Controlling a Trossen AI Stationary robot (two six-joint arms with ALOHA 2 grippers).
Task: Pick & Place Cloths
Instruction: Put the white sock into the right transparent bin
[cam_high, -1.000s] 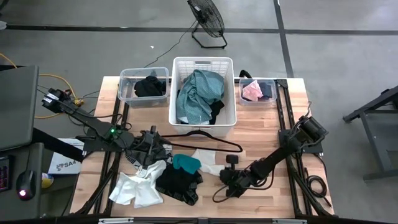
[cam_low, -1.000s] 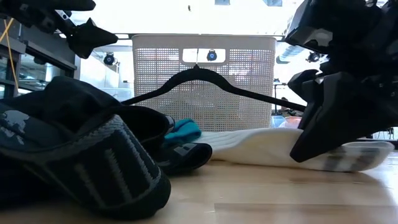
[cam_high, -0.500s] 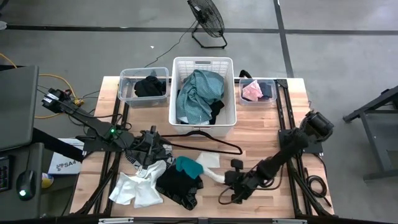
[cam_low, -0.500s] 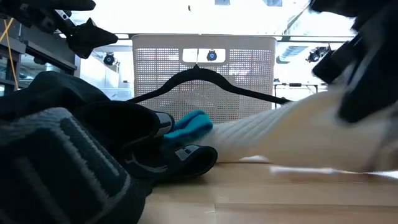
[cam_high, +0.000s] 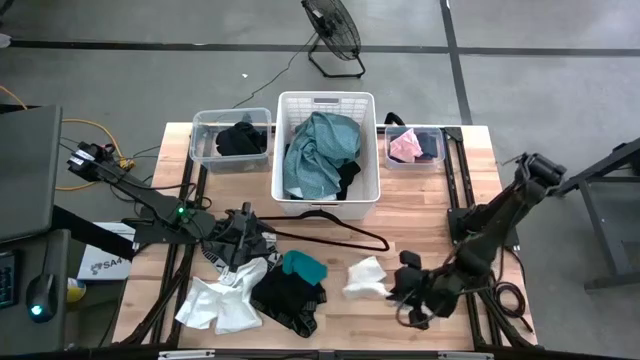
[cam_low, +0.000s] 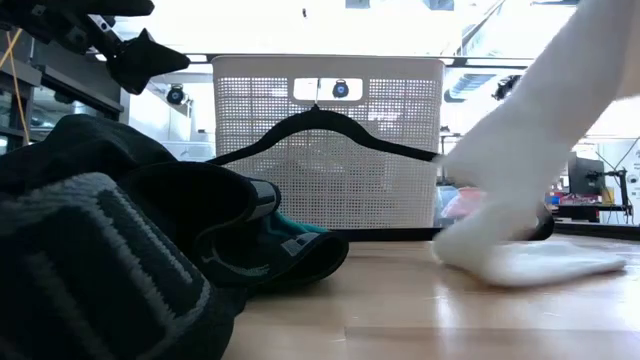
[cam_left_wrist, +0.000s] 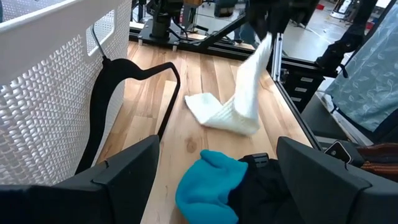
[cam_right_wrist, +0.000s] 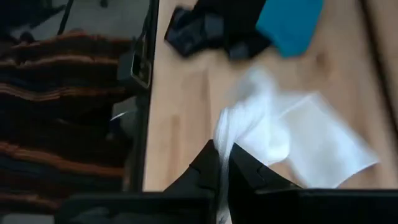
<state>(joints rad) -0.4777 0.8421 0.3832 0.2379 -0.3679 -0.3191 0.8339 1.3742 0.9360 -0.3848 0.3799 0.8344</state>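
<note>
On box (cam_high: 103, 263): partial "SA4"

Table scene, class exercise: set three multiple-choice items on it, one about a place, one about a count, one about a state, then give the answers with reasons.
1. Where does the black wire hanger lie?
A. inside the clear bins
B. on the table in front of the white basket
C. on the floor

2. How many clear bins flank the basket?
A. one
B. two
C. four

3. What is the right gripper doing?
A. fingers shut on the white sock, one end lifted
B. hanging open above the basket
C. holding the hanger

Answers: B, it rests on the wood beside the basket wall; B, one bin on each side; A, the sock hangs from the closed fingers, its other end on the table.
</note>
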